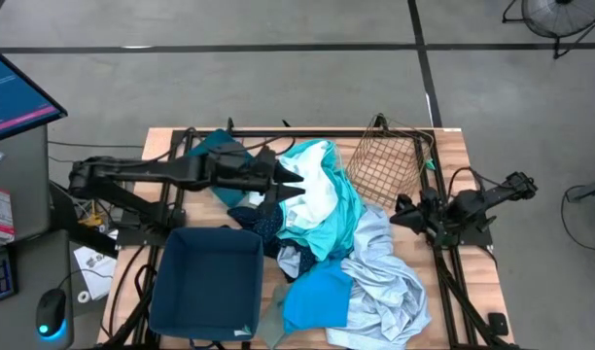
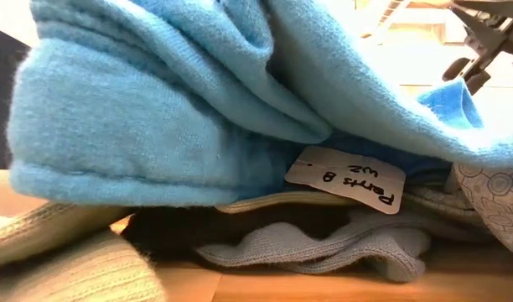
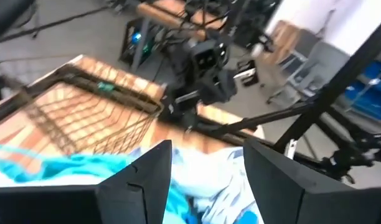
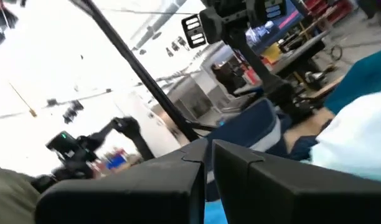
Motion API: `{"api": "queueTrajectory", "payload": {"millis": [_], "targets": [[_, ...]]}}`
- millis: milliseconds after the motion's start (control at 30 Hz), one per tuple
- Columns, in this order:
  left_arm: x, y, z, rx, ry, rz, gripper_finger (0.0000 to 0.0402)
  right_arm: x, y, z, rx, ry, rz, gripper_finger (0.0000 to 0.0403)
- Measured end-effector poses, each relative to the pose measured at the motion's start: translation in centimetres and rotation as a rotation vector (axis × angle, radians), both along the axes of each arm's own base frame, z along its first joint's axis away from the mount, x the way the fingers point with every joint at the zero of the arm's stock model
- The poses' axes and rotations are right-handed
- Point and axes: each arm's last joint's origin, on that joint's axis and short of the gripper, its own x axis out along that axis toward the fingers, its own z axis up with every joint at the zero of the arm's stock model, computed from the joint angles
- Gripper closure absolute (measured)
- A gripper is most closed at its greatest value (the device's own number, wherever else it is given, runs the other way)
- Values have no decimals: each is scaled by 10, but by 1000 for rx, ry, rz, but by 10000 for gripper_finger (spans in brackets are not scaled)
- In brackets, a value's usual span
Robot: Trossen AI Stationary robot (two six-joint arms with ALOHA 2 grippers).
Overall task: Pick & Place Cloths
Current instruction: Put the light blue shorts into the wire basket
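Where cloths pile, "Pants" tag

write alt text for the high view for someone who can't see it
Overhead view of a wooden table heaped with cloths. The left claw reaches over the turquoise-and-white cloth, fingers apart; the right claw waits at the table's right side. A wire basket and a dark-blue bin flank the pile.

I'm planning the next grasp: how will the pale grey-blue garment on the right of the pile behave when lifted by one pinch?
The pale grey-blue garment lies crumpled in deep folds, so it is probably floppy and will drape and trail rather than hold shape. It overlaps the bright blue cloth, so lifting it may drag that along. It looks thin, so likely light.
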Motion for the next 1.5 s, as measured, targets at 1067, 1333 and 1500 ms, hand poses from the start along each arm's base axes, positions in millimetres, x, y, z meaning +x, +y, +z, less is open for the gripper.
{"api": "queueTrajectory", "payload": {"millis": [1067,1333,1500], "targets": [[-95,-23,25,73,290,40,268,56,13,194,-713,491,-502,338],[-139,-24,19,167,203,32,268,145,16,200,-815,724,-568,209],[-179,-18,-1,133,32,67,268,198,4,189,-813,815,-524,124]]}}
